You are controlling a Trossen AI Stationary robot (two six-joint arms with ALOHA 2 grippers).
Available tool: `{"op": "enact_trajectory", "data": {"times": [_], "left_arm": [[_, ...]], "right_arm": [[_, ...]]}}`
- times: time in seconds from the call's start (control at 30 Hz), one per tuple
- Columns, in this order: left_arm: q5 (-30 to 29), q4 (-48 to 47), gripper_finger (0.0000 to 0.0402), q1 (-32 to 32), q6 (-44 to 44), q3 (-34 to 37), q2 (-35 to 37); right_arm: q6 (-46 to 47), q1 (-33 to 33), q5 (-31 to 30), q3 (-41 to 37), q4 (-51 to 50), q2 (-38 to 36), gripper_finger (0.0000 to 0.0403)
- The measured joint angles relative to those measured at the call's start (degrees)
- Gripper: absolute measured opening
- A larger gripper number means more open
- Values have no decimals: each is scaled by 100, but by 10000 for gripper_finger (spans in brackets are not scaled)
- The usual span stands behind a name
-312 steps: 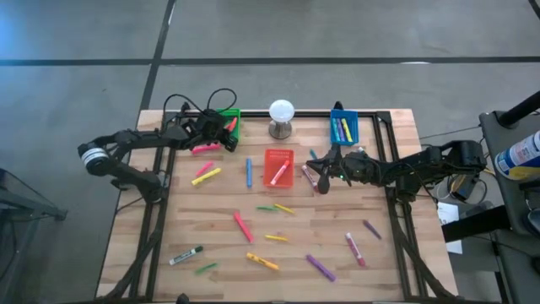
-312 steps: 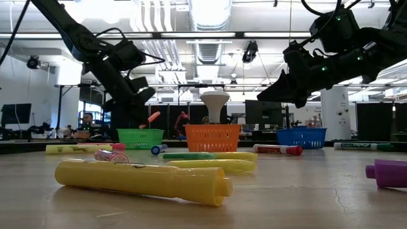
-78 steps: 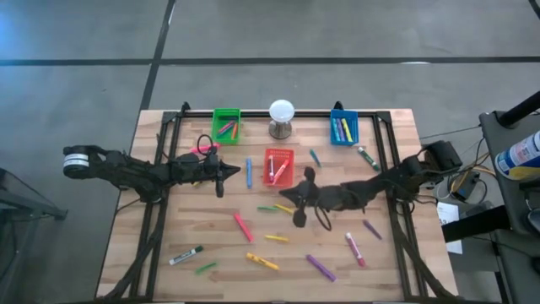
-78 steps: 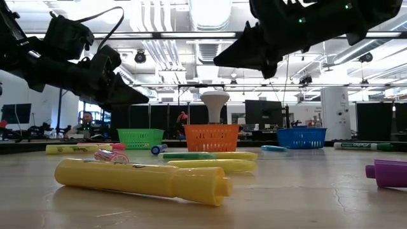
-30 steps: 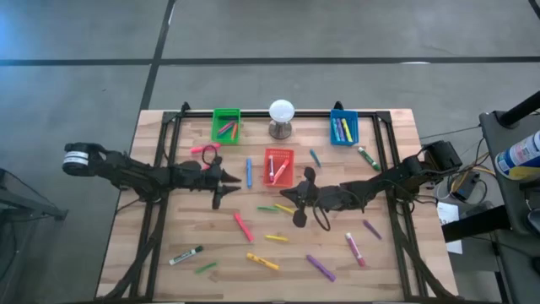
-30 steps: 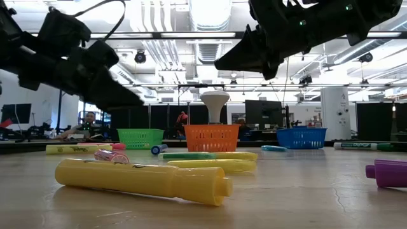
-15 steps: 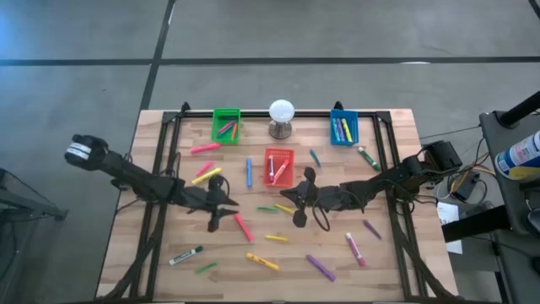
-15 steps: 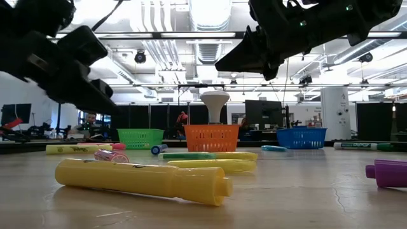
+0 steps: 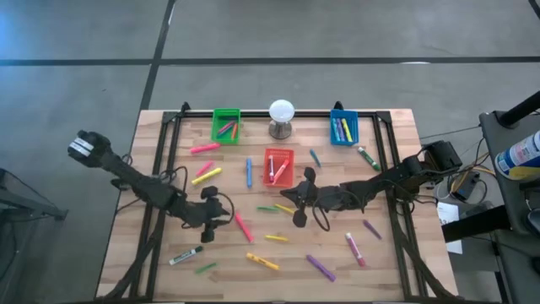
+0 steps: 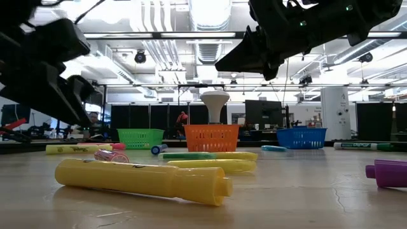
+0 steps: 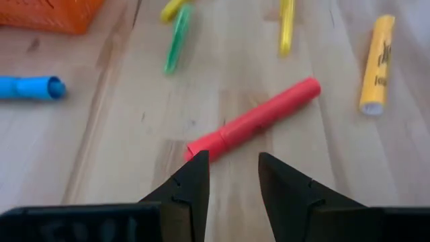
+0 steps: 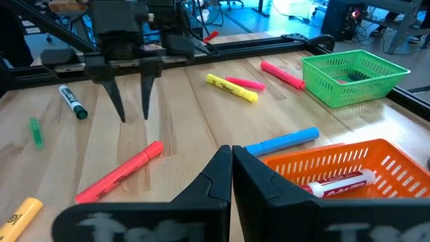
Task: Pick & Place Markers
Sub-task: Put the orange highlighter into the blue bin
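Observation:
Markers lie scattered over the wooden table (image 9: 380,270). A red marker (image 11: 252,121) lies flat just beyond my left gripper (image 11: 232,168), which hangs open above the table, slanting down, with the marker's near end just ahead of its fingertips. The high view shows that gripper (image 9: 216,224) left of the red marker (image 9: 243,226). My right gripper (image 12: 232,161) is shut and empty, hovering over the table's middle (image 9: 299,203), near the red bin (image 9: 278,166). The right wrist view shows the left gripper (image 12: 133,101) clear of the red marker (image 12: 117,173).
A green bin (image 9: 226,124), a blue bin (image 9: 343,127) and a white ball on a grey stand (image 9: 281,116) stand along the far edge. Yellow (image 9: 262,261), purple (image 9: 320,267), pink (image 9: 355,249), green (image 9: 206,268) and white-and-black (image 9: 186,254) markers lie toward the near edge.
My left gripper has swung toward the table's near edge, from over the green bin to a spot by the red marker, turning as it went. It has opened. My right arm has moved toward the table's middle.

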State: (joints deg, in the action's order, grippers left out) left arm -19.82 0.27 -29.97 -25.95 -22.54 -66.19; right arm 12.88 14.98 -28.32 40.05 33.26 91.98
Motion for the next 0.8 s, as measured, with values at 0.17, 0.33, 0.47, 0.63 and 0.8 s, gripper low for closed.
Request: {"op": "enact_trajectory", "data": {"times": [0.17, 0.33, 0.47, 0.63, 0.8], "left_arm": [[-244, -860, 122, -567, -360, -460, -83], [-266, -2051, 122, -966, -1575, -979, -327], [-284, -2975, 122, -1190, -2221, -1388, -612], [-546, -2935, 122, -1276, -2029, -1592, -935], [-1069, -2407, 122, -1262, -875, -1422, -1192]], "right_arm": [[0, 0, 0, -4, 0, 2, 8], [0, 0, 0, -7, -1, 2, 8], [0, 0, 0, -7, -2, 2, 8], [-27, 0, 0, -9, -2, 2, 8], [-46, 0, 0, -9, -4, 2, 8]]}}
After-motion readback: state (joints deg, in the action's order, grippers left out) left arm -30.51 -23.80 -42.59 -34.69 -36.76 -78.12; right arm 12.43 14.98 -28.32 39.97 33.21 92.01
